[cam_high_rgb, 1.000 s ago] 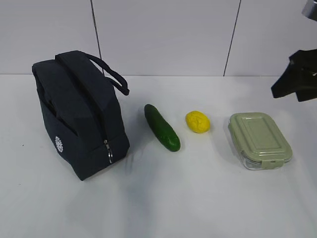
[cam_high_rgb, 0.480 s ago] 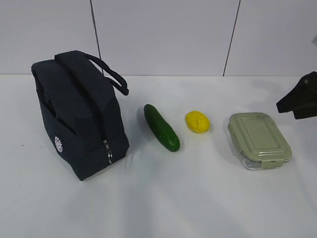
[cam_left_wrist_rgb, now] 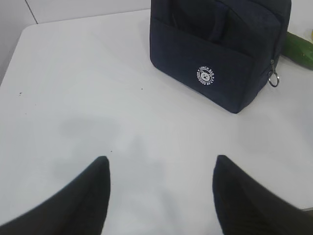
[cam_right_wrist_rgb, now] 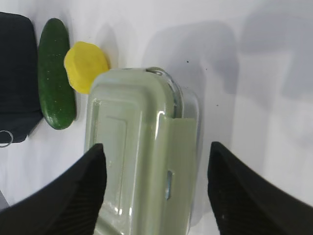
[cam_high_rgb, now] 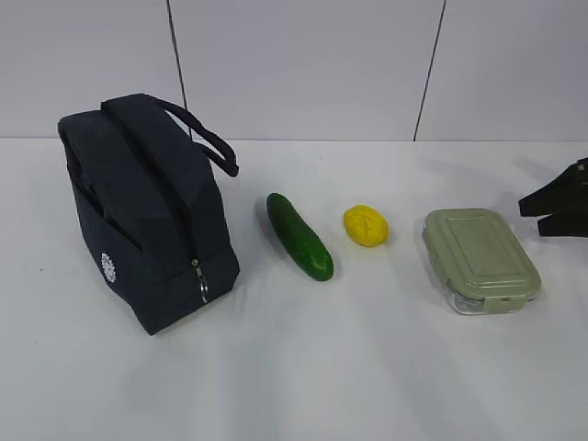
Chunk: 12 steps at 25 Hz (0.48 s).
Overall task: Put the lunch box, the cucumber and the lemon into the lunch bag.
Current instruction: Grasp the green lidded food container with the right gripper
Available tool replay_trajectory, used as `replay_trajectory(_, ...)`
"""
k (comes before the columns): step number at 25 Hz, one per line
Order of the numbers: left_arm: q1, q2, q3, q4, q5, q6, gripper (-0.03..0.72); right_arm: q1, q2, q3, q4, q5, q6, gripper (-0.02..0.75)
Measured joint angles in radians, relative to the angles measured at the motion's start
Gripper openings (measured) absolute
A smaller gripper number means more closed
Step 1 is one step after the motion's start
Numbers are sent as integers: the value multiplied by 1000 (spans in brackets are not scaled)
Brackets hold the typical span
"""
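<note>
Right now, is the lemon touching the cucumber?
No, in the exterior view the lemon lies apart from the cucumber, with bare white table showing between them.

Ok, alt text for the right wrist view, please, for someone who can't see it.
Seen from above, the open right gripper points towards the lunch box, one dark finger on each side of its sage-green lid, not touching it. Beyond the box on the white table lie the lemon and cucumber, with a corner of the navy lunch bag at the left edge.
</note>
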<state>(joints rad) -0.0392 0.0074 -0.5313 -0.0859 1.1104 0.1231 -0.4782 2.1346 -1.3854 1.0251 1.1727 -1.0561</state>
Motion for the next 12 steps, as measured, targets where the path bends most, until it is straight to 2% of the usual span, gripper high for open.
replay_trajectory(9,0,0,0,0,0,0,465,0,50,-4,13,0,8,513)
replay_trajectory(12,0,0,0,0,0,0,465,3,50,-4,14,0,20,549)
